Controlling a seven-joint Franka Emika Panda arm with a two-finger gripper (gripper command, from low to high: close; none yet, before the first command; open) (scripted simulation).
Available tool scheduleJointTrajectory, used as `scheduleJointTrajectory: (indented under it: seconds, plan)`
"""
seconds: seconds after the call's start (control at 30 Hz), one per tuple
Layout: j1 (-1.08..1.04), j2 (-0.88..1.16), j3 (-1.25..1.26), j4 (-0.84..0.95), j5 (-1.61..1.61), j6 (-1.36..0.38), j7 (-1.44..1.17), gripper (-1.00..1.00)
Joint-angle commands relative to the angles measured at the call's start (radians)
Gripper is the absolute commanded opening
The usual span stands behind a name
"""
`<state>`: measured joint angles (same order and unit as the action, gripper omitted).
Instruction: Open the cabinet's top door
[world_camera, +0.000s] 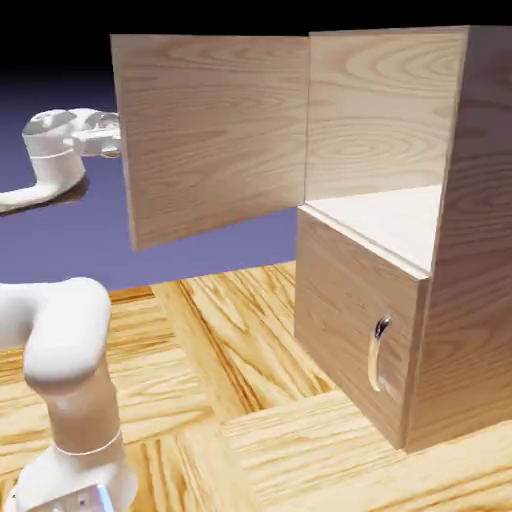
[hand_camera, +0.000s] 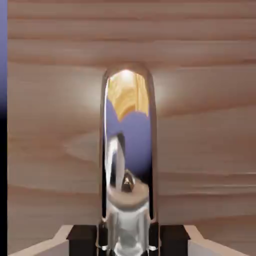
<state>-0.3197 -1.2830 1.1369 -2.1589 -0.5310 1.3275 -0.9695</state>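
Top door (world_camera: 215, 135) of the cabinet (world_camera: 470, 250) stands swung wide, hinged along its right edge in the exterior view, panel reaching left and toward the camera. Upper compartment exposed: pale inner floor and back wall visible, nothing seen inside.

Gripper (hand_camera: 128, 240) sits behind the open panel as the exterior view has it; only the white wrist (world_camera: 65, 140) shows at the door's left edge, fingers themselves hidden by the wood. Hand view: the door's handle (hand_camera: 129, 150), long, curved, mirror-silver, runs up from between the two dark fingertips (hand_camera: 82, 237) and fills the centre of the picture, wood grain of the door face right behind it. Jaws drawn in tight on the handle, one tip at each side of its base, no gap visible. Handle reflects violet backdrop and a patch of wood.

Surroundings: lower door (world_camera: 350, 320) closed, its shorter silver handle (world_camera: 380, 352) upright near the cabinet's front corner, well apart from the gripper. Arm's lower link (world_camera: 65, 370) rises at lower left over the wood-grain table (world_camera: 260, 340). A strip of violet backdrop shows along the left edge of the hand view.

Obstruction: the open panel itself blocks the exterior view of the grip; nothing stands between door and arm that I can see
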Motion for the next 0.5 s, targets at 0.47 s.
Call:
scheduleJointTrajectory:
  seconds: [0.47]
  plan:
    - [-0.429, -0.021, 0.165, 0.527, 0.062, -0.38, -0.115, -1.0]
